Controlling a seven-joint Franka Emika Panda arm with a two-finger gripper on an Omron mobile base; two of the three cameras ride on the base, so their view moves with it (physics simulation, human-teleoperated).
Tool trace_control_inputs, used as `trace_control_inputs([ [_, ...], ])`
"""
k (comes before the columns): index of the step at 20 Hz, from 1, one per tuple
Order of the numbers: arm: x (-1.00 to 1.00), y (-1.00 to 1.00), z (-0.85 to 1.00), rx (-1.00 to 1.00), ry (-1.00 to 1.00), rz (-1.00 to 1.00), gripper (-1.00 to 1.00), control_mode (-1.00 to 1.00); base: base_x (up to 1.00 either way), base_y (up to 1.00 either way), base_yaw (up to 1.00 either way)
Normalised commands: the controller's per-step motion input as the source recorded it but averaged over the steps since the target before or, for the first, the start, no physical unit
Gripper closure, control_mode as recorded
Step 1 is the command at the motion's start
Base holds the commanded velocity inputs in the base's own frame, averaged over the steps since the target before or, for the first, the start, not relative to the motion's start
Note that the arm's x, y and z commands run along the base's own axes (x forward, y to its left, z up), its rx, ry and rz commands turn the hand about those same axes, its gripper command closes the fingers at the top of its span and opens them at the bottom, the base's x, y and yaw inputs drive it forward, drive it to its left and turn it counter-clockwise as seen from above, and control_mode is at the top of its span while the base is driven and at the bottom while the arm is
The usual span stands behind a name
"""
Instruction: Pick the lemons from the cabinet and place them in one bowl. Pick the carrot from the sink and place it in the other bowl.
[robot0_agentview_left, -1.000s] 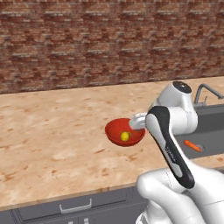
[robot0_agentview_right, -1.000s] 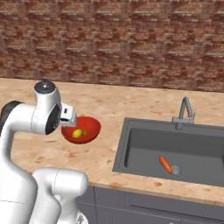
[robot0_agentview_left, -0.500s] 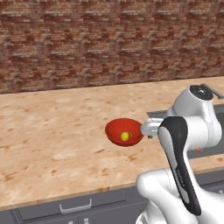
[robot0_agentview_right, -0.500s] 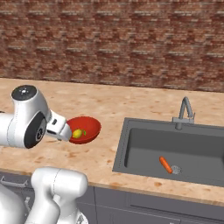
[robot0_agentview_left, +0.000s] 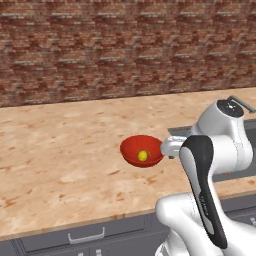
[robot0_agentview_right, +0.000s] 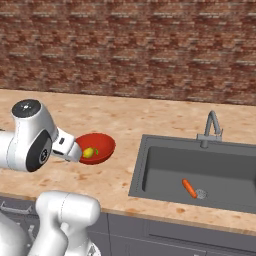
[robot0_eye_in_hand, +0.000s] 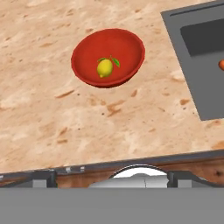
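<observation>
One lemon with a small green leaf lies in the glossy red bowl on the counter; I also see the lemon in both base views. My gripper hangs above and in front of the bowl, near the counter's front edge. It is open, with its fingers wide apart and nothing between them. The orange carrot lies on the sink floor beside the drain, and its tip peeks in at the right of the hand view. The cabinet and the other bowl are out of view.
A thin grey faucet stands behind the sink. A brick wall backs the speckled counter. Grey drawer fronts run below the counter's edge. My own white arm covers the sink in the left base view.
My arm has swung back and lower, drawing the hand away from above the red bowl toward the counter's front. The bowl, lemon and carrot have stayed put.
</observation>
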Motion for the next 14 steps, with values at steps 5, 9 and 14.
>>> trace_control_inputs([
  [5,0.00,0.00,0.00,0.00,0.00,0.00,-1.00,1.00,-0.55,0.19,-0.01],
  [9,0.00,0.00,0.00,0.00,0.00,0.00,-1.00,1.00,-0.99,0.54,-0.01],
  [14,0.00,0.00,0.00,0.00,0.00,0.00,-1.00,1.00,0.19,-0.22,0.06],
])
